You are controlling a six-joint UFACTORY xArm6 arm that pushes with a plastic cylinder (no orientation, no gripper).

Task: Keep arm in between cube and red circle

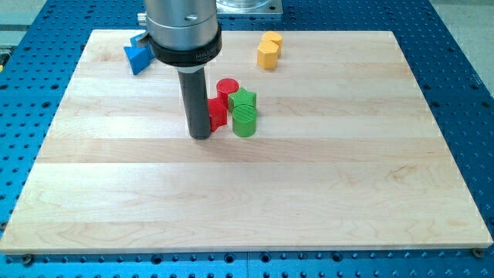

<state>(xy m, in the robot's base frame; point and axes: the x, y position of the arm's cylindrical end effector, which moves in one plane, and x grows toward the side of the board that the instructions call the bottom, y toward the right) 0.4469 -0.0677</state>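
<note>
You see my tip, a bare rod with no hand to open or close. The red circle lies near, toward the view's upper right, and the blue cube well apart at upper left. Judged step: holding station; next, ease toward the view's top onto their line.

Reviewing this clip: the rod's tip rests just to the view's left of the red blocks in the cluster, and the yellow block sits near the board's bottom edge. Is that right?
One thing is off. The camera view shows the yellow block near the wooden board's top edge, not its bottom edge. The rest holds: my tip sits just to the view's left of the red blocks in the cluster.
</note>
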